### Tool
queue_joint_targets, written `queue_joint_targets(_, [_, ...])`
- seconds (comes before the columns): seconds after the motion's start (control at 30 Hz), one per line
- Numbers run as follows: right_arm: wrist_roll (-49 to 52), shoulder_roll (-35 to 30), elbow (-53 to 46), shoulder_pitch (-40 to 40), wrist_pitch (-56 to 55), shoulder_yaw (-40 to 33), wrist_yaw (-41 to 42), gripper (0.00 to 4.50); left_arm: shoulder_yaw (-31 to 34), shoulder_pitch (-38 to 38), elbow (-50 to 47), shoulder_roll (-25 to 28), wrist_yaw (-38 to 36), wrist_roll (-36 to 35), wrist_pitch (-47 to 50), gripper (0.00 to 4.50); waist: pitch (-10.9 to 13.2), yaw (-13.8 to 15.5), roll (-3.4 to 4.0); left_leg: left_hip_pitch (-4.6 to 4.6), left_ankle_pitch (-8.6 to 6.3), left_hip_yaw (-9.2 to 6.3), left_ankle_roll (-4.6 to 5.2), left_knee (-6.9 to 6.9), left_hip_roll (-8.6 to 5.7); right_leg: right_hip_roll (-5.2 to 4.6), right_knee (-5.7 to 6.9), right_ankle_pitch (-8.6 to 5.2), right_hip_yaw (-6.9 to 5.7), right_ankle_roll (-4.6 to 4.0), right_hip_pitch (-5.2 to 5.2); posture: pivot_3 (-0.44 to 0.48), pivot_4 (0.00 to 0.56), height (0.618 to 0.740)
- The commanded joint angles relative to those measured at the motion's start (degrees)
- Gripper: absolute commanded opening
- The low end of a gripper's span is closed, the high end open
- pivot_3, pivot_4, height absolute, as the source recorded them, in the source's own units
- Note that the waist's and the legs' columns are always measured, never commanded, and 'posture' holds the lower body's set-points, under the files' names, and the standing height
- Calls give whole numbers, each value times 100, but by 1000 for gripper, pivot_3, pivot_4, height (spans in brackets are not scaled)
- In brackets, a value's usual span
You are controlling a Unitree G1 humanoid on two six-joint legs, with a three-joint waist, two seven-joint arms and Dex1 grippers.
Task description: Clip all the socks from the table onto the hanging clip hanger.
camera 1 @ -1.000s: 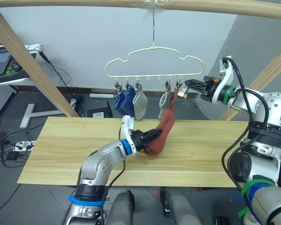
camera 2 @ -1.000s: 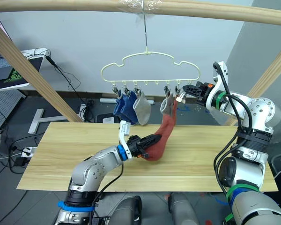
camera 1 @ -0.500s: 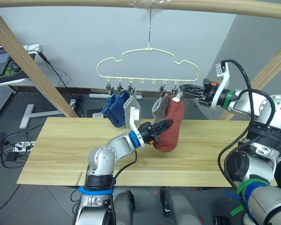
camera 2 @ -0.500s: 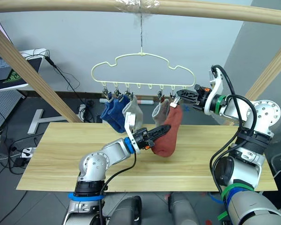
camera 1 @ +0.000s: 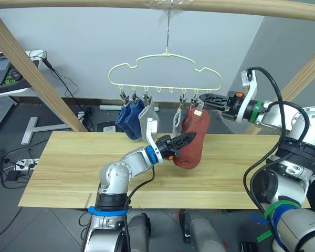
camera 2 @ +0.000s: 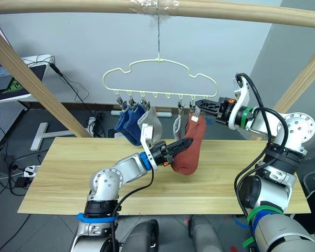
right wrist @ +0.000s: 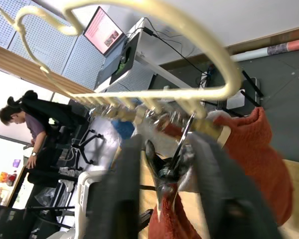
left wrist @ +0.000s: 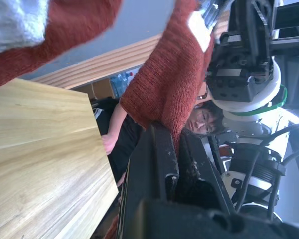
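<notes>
The step in hand is clipping a rust-red sock (camera 1: 193, 137) onto the clip hanger (camera 1: 165, 71), and by my reading it is the last sock, since the worktop (camera 1: 63, 173) carries no other. The sock hangs off the far-right end of the hanger bar, above the worktop's middle; 2 blue socks (camera 1: 127, 119) and a light grey sock (camera 1: 147, 122) hang at the bar's 9 o'clock end, and a second grey sock (camera 1: 177, 122) sits just beside the red one.

The left claw (camera 1: 182, 142) is clenched on the red sock's lower body, holding it up from 8 o'clock; the left wrist view shows the knit pinched between its 2 black fingers (left wrist: 159, 159). The right claw (camera 1: 206, 98) comes in from 3 o'clock and, in the right wrist view, its fingers (right wrist: 124, 189) bracket a grey metal clip (right wrist: 177, 149); I judge it is letting go of the clip, but I cannot tell how wide the clip stands.

To do this well:
- Keep the right claw's release steady, so the hanger does not swing on its hook (camera 1: 168, 31)
- Feed the sock's cuff edge fully between the clip's teeth, not just a corner
- Ease off the clip first, then release the left claw
- Watch the neighbouring grey sock, which could get caught too
</notes>
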Motion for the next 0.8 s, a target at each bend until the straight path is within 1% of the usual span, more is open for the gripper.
queue_joint_targets(0.03, [216, -97, -138, -152, -58, -202, 113, 3041, -88, -68, -167, -13, -77, -84, -99, 0, 0, 0, 0, 0, 0, 1, 0, 0, 0, 0, -1, 0, 1, 0, 0, -106, 237, 740])
queue_joint_targets(0.17, [212, -247, -165, -126, -21, -310, 118, 4478, -350, -34, -183, -6, -218, 69, -254, 0, 0, 0, 0, 0, 0, 1, 0, 0, 0, 0, -1, 0, 0, 0, 0, -105, 233, 740])
queue_joint_targets(0.27, [198, -346, -209, -100, -20, -345, 110, 4478, -526, -33, -128, 21, -312, 218, -418, 0, 0, 0, 0, 0, 0, 1, 0, 0, -1, 0, -3, 0, 1, 0, 1, -113, 233, 740])
queue_joint_targets(0.33, [166, -383, -281, -53, -20, -390, 53, 4500, -597, -46, -22, -1, -359, 356, -631, 542, 0, -1, 0, 0, 0, 4, 0, -1, -2, 0, -4, 0, 4, 0, 0, -123, 233, 740])
queue_joint_targets(0.37, [169, -399, -336, -13, -2, -429, 35, 4500, -642, -59, 43, -3, -396, 405, -684, 692, 0, -2, 0, 0, 0, 4, 0, -1, -2, 0, -3, 0, 4, 0, 0, -123, 233, 740])
queue_joint_targets(0.53, [152, -428, -494, 146, -22, -495, 7, 4500, -725, -92, 247, 42, -510, 526, -793, 2082, 0, -22, 0, 0, 0, 3, 0, -1, -2, 2, -2, 0, 3, 0, 0, -132, 233, 740])
queue_joint_targets(0.57, [155, -427, -523, 192, -27, -509, 9, 4500, -728, -85, 279, 73, -509, 554, -786, 2430, 0, -33, 0, 0, 0, 2, 0, -1, -2, 2, -2, 0, 3, 0, 0, -132, 233, 740])
queue_joint_targets(0.63, [177, -451, -630, 324, -28, -456, 56, 4500, -742, -12, 252, 231, -565, 601, -760, 2981, 0, -51, 0, 0, 0, 2, 0, -1, -1, 2, -2, 0, 4, 0, 0, -123, 233, 740])
queue_joint_targets(0.73, [191, -496, -739, 451, -54, -360, 116, 4500, -705, 69, 183, 397, -589, 612, -727, 3920, 0, -85, 0, 0, 0, 2, 0, -1, -1, 2, -1, 0, 4, 0, 0, -123, 233, 740])
queue_joint_targets(0.8, [169, -655, -883, 653, -157, -106, 269, 4500, -625, 176, 66, 595, -609, 586, -658, 4468, 0, -91, 0, 0, 0, 3, 0, -1, 0, 2, -1, 0, 4, 0, 0, -123, 233, 740])
